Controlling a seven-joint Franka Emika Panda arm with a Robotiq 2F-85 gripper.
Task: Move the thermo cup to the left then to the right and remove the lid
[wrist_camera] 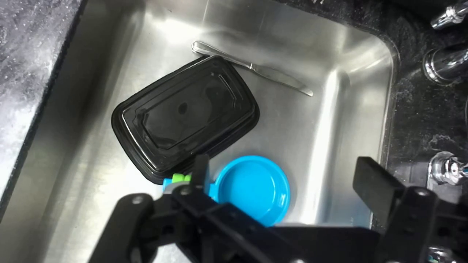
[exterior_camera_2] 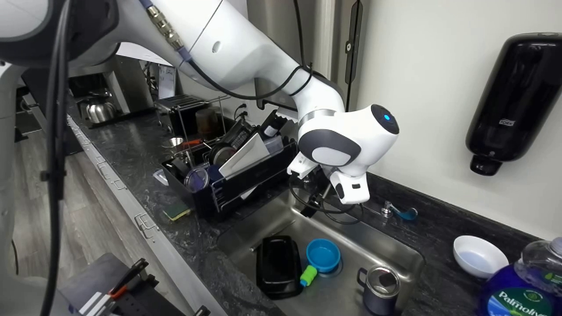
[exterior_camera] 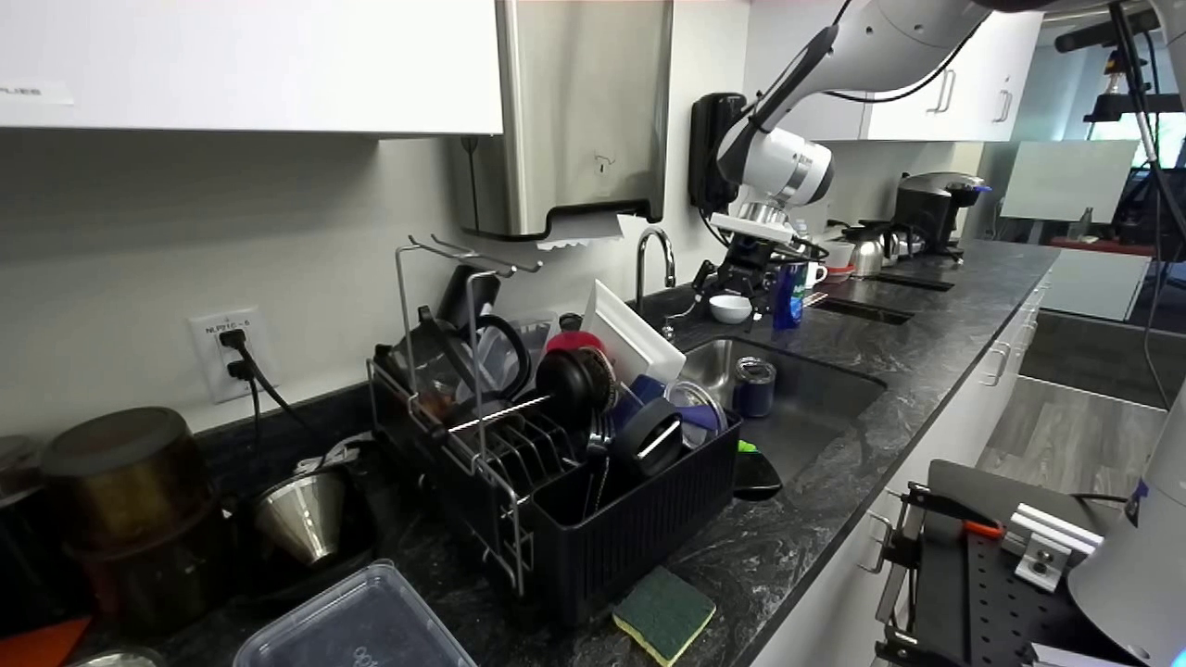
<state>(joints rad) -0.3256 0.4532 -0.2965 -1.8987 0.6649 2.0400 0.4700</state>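
Observation:
The thermo cup point(exterior_camera_2: 380, 301) is a dark navy tumbler with a handle. It stands upright in the steel sink, at the end away from the dish rack, and also shows in an exterior view point(exterior_camera: 753, 398). A clear lid point(exterior_camera_2: 383, 281) sits on its top. My gripper point(wrist_camera: 285, 175) is open and empty, its two fingers wide apart above the sink. In an exterior view the gripper point(exterior_camera: 730, 285) hangs pointing down, apart from the cup. The cup is out of the wrist view. In an exterior view the fingers are mostly hidden behind the hand.
In the sink lie a black container point(wrist_camera: 186, 117), a blue bowl point(wrist_camera: 252, 188), a green brush point(exterior_camera_2: 308, 275) and a knife point(wrist_camera: 252, 67). A full black dish rack point(exterior_camera: 639, 519) stands beside the sink. The faucet point(exterior_camera: 656, 255), white bowl point(exterior_camera_2: 478, 256) and soap bottle point(exterior_camera_2: 522, 285) are nearby.

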